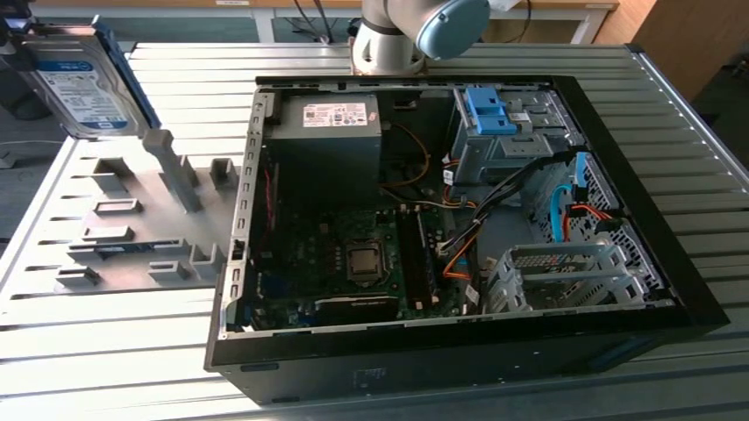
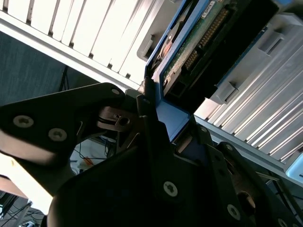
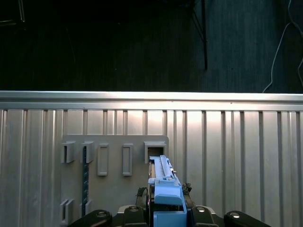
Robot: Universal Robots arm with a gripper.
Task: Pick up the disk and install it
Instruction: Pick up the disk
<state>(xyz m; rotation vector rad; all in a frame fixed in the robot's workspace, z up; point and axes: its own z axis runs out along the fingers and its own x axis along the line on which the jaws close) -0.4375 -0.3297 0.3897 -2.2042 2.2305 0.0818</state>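
Pinching the disk edge-on, the hand held it above the grey holder plate on the worktop, its long axis pointing away from the hand. The open computer case lay well apart, toward the exterior view's right.

The exterior view's upper edge cuts off the arm, and the disk runs off the second wrist view.
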